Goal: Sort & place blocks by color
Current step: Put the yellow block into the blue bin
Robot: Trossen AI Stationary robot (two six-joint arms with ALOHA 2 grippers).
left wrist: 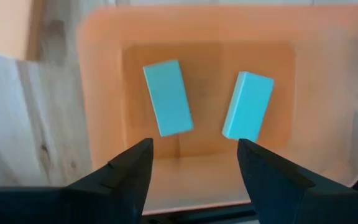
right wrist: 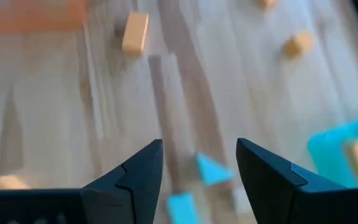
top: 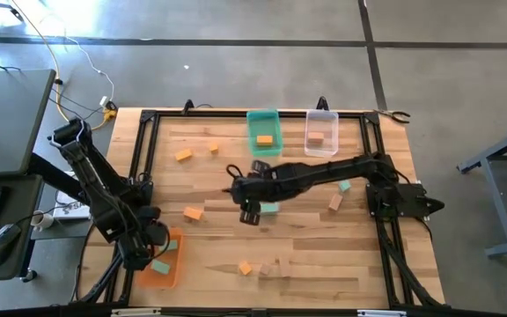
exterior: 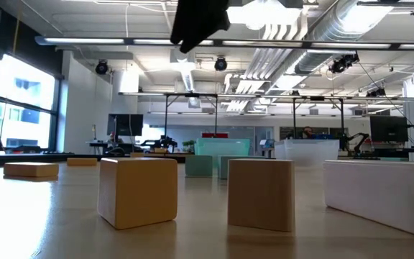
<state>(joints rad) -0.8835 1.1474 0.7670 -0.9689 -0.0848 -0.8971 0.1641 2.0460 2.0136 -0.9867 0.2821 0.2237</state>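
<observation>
From above, I see my left gripper (top: 148, 251) over the orange bin (top: 167, 275) at the worktop's near-left corner, and my right gripper (top: 252, 211) reaching to mid-table beside a teal block (top: 269, 208). Orange blocks (top: 183, 155) lie scattered toward the far-left, with more near the front edge. The teal bin (top: 263, 132) and clear bin (top: 321, 132) stand at the far edge.

At table level, I see an orange cube (exterior: 138, 191) and a tan block (exterior: 261, 193) close up.

My left wrist camera shows the fingers (left wrist: 129, 171) apart, empty, above two teal bars (left wrist: 167, 97) lying in the orange bin.

My right wrist camera shows the fingers (right wrist: 267, 174) apart, holding nothing, with a teal wedge (right wrist: 212, 169) on the wood between them.
</observation>
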